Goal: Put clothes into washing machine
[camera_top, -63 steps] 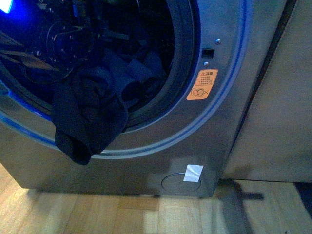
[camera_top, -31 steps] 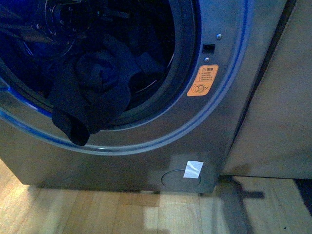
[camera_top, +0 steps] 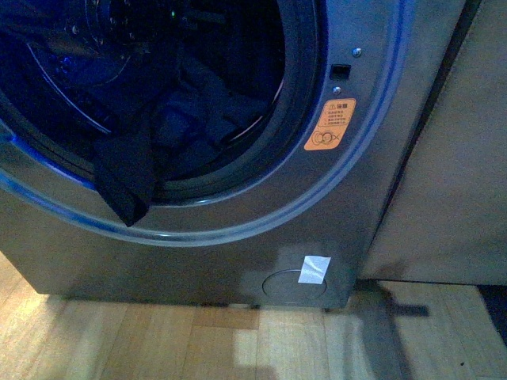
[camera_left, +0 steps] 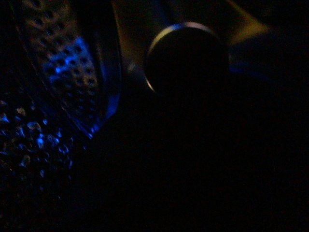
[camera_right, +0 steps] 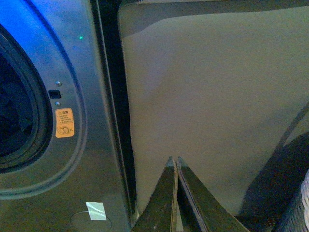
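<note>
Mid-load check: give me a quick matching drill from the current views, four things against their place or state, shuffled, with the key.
Things:
1. clothes
2. orange warning sticker
3. white tag
4. right gripper

Place or state:
A. low on the washing machine front, on the round cover
B. shut, nothing held, in front of the plain panel
C. partly draped out over the porthole's lower rim
D. beside the porthole, under the small latch slot

Pairs: 1-C, 2-D, 3-A, 4-B
</note>
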`<state>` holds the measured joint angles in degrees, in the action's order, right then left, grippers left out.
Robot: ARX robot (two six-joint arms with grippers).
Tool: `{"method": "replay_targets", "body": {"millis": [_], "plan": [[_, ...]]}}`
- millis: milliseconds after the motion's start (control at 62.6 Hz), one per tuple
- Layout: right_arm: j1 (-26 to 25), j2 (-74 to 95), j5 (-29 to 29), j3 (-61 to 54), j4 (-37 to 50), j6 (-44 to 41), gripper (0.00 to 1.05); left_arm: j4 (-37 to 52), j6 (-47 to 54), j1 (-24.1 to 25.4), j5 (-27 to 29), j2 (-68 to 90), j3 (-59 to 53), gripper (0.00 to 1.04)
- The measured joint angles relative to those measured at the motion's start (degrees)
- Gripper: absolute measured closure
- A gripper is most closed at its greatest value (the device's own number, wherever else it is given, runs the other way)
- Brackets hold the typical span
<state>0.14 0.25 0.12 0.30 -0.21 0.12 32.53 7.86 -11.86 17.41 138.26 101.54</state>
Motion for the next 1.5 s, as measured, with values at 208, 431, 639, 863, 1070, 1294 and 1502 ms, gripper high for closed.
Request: {"method": "replay_targets", "body": {"millis": [208,431,639,863,1070,1294,1502], "plan": [[0.00,0.00,0.00,0.00,0.00,0.00,1.02,-6.86,-2.82,0.81,-4.42,0.59,-2.80,0.75],[0.00,0.00,0.00,0.00,0.00,0.00,1.02,-9.40,-6.36,1.77,-6.64,-3.54,-12.98,0.36],[0.00,0.00,0.00,0.00,0.00,0.00,1.02,-6.91,-5.44,1.95,-8.96,-12.28,-25.73,0.05],[0.00,0.00,0.00,0.00,0.00,0.00,1.02,1.97,-5.38,-0.35,-16.24,-30.62,-49.42,0.07],[0.00,0.00,0.00,0.00,0.00,0.00,1.02,3.08,-7.13,-0.87,-22.64,-49.24,-64.22,0.07],[0.00,0.00,-0.02,0.00,0.00,0.00,1.02,3.54,-8.90,-0.83,-18.32,-71.41,-76.81,0.15],[0.00,0.00,-0.04,0.00,0.00,-0.09,0.65,4.37,-8.35,2.16,-7.69,-87.78,-87.84,0.54]]}}
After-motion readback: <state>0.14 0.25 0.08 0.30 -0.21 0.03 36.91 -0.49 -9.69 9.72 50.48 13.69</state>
